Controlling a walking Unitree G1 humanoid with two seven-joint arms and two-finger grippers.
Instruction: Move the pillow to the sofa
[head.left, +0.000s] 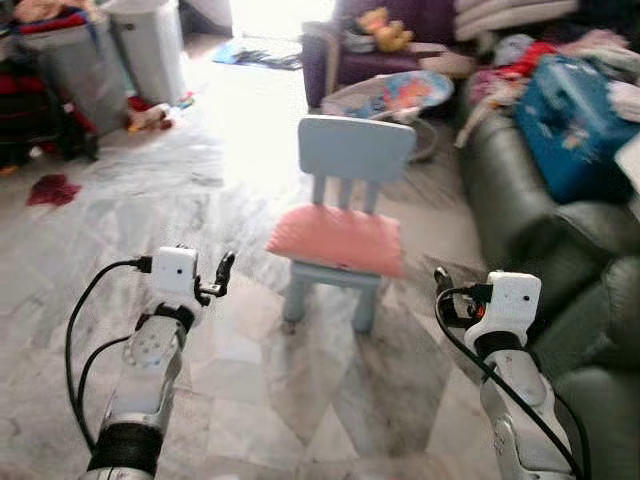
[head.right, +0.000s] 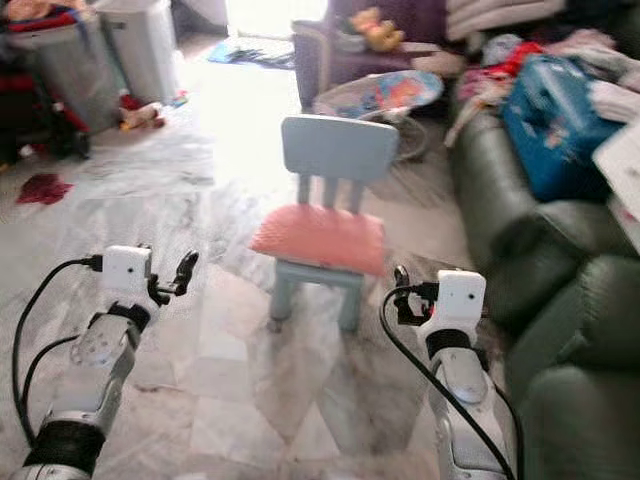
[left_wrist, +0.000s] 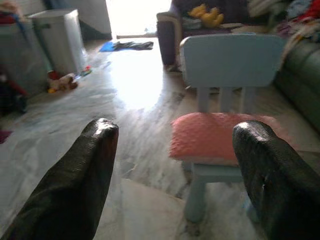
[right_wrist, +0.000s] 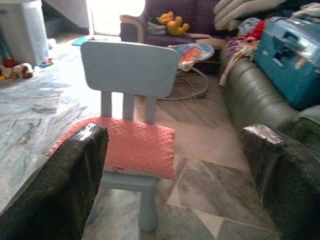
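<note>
Left gripper (head.left: 222, 275): raised, fingers spread, empty. Flat salmon-pink fabric pillow (head.left: 338, 239): lying on the seat of the small pale-blue plastic chair (head.left: 352, 150) (untouched, apparently). Right gripper (head.left: 445, 297): raised, fingers spread, empty. Dark green leather sofa (head.left: 520, 215): at right. Task: pickup and transfer both outstanding.

This is a lived-in family living room in a home. A pale marble floor (head.left: 250, 400) fills the lower part of the frame. A dark green leather sofa (head.left: 530, 220) runs down the right side, heaped with clothes and a blue case (head.left: 580, 120). A small light blue child's chair (head.left: 345, 190) stands at centre. At the top, a purple armchair (head.left: 370, 45) holds a yellow soft toy (head.left: 385, 28), beside a baby bouncer (head.left: 395, 95). Plastic bins (head.left: 120, 50) stand at upper left.
</note>
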